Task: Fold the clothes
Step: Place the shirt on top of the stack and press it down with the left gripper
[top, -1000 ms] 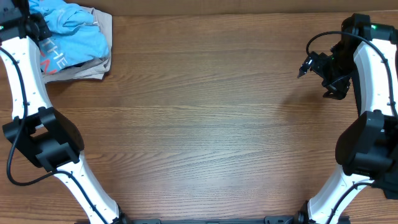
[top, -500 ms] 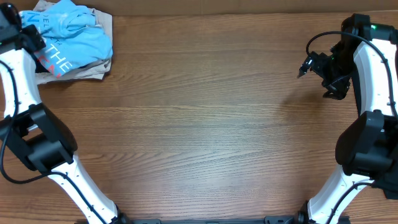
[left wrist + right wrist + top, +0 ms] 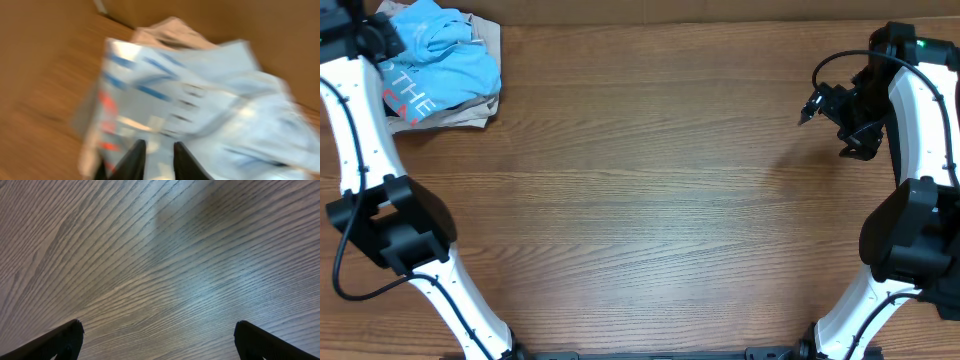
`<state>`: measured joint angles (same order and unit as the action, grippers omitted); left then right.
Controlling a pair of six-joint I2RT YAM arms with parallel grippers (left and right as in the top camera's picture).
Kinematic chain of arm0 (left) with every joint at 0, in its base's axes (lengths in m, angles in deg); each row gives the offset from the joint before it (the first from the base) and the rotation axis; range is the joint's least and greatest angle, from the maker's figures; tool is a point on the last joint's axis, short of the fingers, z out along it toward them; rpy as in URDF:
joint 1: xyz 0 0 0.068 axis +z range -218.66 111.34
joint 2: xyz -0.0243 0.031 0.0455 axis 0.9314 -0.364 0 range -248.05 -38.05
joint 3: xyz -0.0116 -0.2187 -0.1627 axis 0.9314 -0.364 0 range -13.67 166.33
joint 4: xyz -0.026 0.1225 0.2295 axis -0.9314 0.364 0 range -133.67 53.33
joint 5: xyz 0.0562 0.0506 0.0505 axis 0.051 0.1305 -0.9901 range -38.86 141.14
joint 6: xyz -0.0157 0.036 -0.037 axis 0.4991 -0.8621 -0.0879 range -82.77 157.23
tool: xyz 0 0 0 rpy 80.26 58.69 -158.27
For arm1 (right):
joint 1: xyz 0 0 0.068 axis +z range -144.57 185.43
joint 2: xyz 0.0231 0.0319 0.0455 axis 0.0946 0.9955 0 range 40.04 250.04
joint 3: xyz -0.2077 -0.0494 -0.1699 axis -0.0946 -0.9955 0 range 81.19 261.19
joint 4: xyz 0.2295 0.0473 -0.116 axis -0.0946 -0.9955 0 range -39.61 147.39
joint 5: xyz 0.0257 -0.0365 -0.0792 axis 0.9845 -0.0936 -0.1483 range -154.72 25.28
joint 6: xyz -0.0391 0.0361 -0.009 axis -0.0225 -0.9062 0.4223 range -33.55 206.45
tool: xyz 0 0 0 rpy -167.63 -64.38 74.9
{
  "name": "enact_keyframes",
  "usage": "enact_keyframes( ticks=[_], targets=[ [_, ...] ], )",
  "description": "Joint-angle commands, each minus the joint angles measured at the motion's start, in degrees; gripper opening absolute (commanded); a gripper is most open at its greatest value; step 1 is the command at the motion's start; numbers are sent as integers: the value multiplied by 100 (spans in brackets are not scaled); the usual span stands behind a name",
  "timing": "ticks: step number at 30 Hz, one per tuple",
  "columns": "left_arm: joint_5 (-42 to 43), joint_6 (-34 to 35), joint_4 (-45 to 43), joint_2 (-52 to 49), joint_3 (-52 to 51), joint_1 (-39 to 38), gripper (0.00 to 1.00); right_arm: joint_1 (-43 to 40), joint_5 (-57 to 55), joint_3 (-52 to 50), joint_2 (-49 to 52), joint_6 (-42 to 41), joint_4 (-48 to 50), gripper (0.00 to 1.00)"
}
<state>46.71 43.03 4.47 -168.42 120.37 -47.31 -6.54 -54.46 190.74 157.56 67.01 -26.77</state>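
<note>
**Overhead plus wrist check: left arm is swinging back onto the shirt, fold isn't started yet**

The T-shirt (image 3: 445,65) is sitting bunched up in the far left corner of the table (image 3: 650,200) with the red and white lettering facing up. It's lying on a beige cloth (image 3: 470,112) that's poking out underneath. It's sitting in about the same lump as a second ago, just rumpled a bit differently on top.

What's changing is the left gripper (image 3: 158,145). Half a second back it was swinging out past the left edge of the pile. Now it's coming back in over the shirt's left side and covering part of the lettering again. I'm reading that as another go at grabbing, so we're at the very beginning: nothing is getting spread flat yet, let alone folded.

In the left wrist view everything is smearing with motion. The fingers (image 3: 132,160) are standing close together with only a slim gap, and the blue fabric is filling the frame right ahead of the tips. I can't tell whether a pinch of cloth is caught between them.

Further out, the right gripper (image 3: 158,325) is hanging well apart on the other side. Its jaws are spread wide over bare wood, holding nothing.
</note>
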Motion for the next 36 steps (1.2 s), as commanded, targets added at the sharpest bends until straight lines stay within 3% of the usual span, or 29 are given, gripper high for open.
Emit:
enact_keyframes(
  ticks=[1, 6, 13, 24, 36],
  targets=[
    [295, 448, 264, -44, -76, -332, 4, 11, -17, 105, -146, -13, 7, 100],
    [15, 953, 737, -437, -92, -450, 4, 11, -17, 105, -146, -13, 7, 100],
    [-236, 962, 520, -695, -92, -411, 4, 11, -17, 105, -146, -13, 7, 100],
    [-391, 826, -1102, -903, -90, -323, 4, 11, -17, 105, -146, -13, 7, 100],
    [-411, 557, -1904, -1504, -90, -326, 7, 11, -17, 105, -146, -13, 7, 100]
  ],
)
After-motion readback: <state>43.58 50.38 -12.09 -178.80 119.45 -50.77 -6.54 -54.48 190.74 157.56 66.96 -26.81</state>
